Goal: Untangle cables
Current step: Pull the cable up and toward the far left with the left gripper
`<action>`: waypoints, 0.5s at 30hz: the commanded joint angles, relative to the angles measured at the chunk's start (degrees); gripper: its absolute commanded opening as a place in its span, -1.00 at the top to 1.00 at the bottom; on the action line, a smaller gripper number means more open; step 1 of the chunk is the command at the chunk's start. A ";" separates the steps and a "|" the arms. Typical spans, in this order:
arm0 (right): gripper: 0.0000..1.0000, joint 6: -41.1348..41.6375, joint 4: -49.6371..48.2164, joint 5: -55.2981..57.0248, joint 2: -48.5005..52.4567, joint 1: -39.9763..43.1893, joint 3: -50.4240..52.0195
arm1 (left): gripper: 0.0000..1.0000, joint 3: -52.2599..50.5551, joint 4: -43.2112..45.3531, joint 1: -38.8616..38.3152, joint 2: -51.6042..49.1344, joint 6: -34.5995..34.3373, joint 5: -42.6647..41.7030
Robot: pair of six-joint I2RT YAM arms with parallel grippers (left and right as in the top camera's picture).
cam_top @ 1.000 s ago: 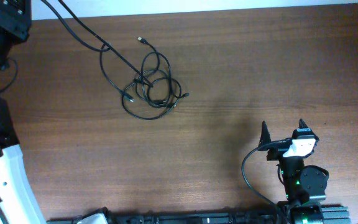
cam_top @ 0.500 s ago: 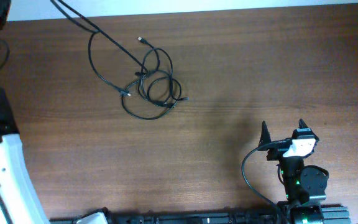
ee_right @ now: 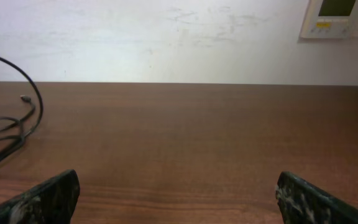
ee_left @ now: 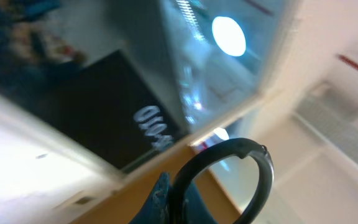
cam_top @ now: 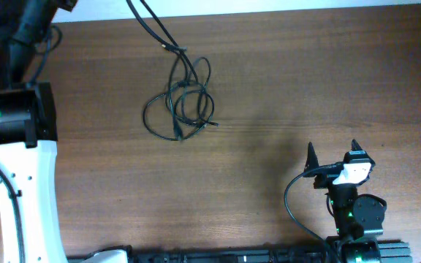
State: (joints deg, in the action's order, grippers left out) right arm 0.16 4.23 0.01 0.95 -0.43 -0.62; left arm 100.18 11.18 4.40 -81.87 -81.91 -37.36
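Brown table (cam_top: 283,88) | knotted cables (cam_top: 182,89), one strand off far edge | right jaws wide-open, empty | left jaws unclear

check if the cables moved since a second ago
Yes. On the cables, the left loop drew in rightward, toward the parked right claw; the knot barely shifted.

A brown wooden table (ee_right: 185,143) stands before a white wall (ee_right: 166,37) bearing a control panel (ee_right: 337,18).
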 commanded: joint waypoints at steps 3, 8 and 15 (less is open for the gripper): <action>-0.97 0.07 0.35 0.28 -0.26 -0.31 0.31 | 1.00 0.42 -12.17 2.23 0.07 12.37 25.11; -0.97 0.07 0.35 0.28 -0.26 -0.31 0.31 | 1.00 0.44 -14.97 1.70 0.55 27.50 37.55; -0.97 0.07 0.35 0.28 -0.26 -0.31 0.31 | 1.00 0.42 -19.98 0.74 -4.83 28.65 24.30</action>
State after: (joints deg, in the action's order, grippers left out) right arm 0.16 4.23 -0.01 0.95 -0.43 -0.62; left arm 99.61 -18.41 6.09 -87.81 -54.68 4.14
